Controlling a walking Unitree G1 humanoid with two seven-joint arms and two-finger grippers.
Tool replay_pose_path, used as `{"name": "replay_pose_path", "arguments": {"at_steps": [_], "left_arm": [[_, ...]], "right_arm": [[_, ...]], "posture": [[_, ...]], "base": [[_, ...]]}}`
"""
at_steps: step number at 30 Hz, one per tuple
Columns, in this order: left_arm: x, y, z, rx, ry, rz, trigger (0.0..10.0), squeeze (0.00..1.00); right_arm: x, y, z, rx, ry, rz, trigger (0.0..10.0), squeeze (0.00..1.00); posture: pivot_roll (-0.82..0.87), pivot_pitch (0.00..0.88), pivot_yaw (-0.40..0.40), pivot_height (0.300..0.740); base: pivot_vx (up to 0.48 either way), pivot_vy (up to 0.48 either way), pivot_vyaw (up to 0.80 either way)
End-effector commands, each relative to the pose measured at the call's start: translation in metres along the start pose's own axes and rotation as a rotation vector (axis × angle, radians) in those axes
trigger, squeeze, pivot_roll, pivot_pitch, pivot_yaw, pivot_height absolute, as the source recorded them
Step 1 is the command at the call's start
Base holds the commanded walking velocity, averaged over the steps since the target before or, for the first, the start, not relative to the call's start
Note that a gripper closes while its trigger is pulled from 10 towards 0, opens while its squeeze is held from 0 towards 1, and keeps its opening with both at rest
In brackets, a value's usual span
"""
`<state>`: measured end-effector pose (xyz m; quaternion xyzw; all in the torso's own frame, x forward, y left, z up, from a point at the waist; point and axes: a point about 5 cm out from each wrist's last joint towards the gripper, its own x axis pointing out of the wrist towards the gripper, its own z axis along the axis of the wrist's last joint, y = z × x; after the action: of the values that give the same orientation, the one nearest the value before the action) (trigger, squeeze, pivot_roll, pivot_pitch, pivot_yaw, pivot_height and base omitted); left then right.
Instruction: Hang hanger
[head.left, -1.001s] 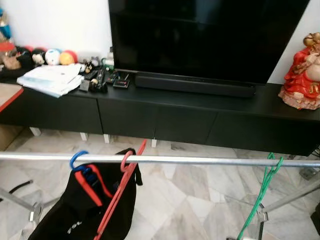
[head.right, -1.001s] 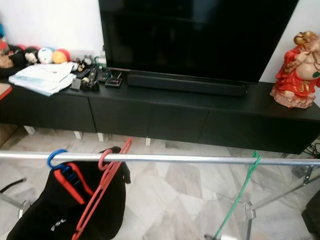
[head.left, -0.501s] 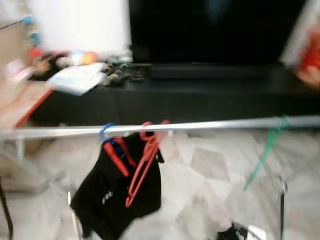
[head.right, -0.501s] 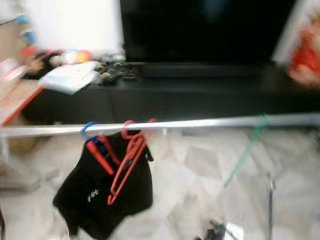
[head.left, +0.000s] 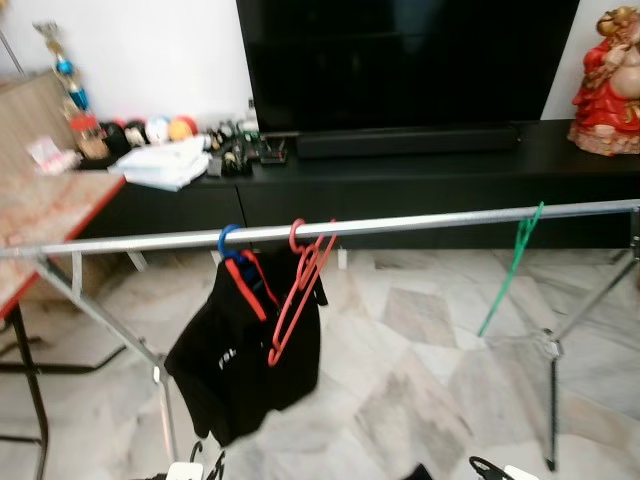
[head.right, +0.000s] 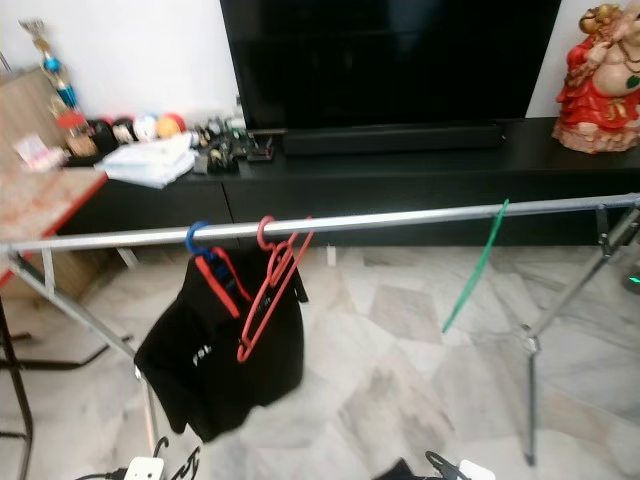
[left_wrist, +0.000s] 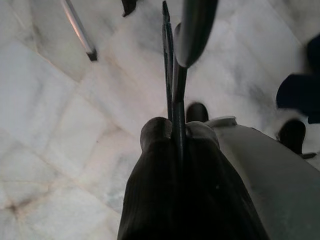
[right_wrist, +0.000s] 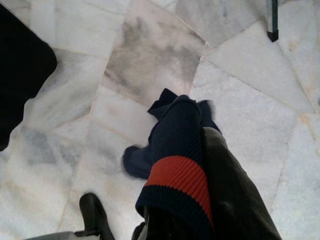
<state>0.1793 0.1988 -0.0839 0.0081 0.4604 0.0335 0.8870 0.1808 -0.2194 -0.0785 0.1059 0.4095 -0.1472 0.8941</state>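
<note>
A metal rail (head.left: 400, 222) spans the view at mid height. On it hang a blue hanger (head.left: 228, 240) carrying a black garment (head.left: 235, 365), a bare red hanger (head.left: 300, 285) beside it, and a bare green hanger (head.left: 510, 265) far to the right. In the left wrist view my left gripper (left_wrist: 175, 132) is shut on a thin dark hanger (left_wrist: 168, 60) above the marble floor. In the right wrist view my right gripper (right_wrist: 197, 125) is shut on a navy knitted garment (right_wrist: 175, 150) with a red band, which covers only its left finger.
Behind the rail stands a long black cabinet (head.left: 420, 175) with a TV (head.left: 400, 60), a red figurine (head.left: 610, 85) and clutter. A red-edged table (head.left: 40, 200) is at the left. Slanted rack legs (head.left: 100, 320) and an upright (head.left: 550, 400) stand on the marble floor.
The camera has drawn back and the blur has gone: the rail now sits farther off and higher, with the whole rack and the table in view. The hangers keep their places on the rail.
</note>
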Motion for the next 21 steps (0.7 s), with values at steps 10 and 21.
{"name": "replay_pose_path", "arguments": {"at_steps": [10, 21], "left_arm": [[-0.007, 0.022, -0.026, -0.081, 0.070, 0.062, 10.0, 0.00], [-0.008, 0.011, -0.035, -0.087, 0.107, 0.057, 10.0, 0.00]], "right_arm": [[0.003, 0.006, 0.013, -0.058, -0.025, 0.033, 10.0, 0.00], [0.005, 0.007, 0.022, -0.065, -0.036, 0.042, 10.0, 0.00]], "posture": [[-0.04, 0.000, 0.001, 0.740], [-0.03, 0.000, 0.011, 0.740]], "base": [[-0.299, 0.000, 0.00], [-0.271, 0.000, 0.00]]}}
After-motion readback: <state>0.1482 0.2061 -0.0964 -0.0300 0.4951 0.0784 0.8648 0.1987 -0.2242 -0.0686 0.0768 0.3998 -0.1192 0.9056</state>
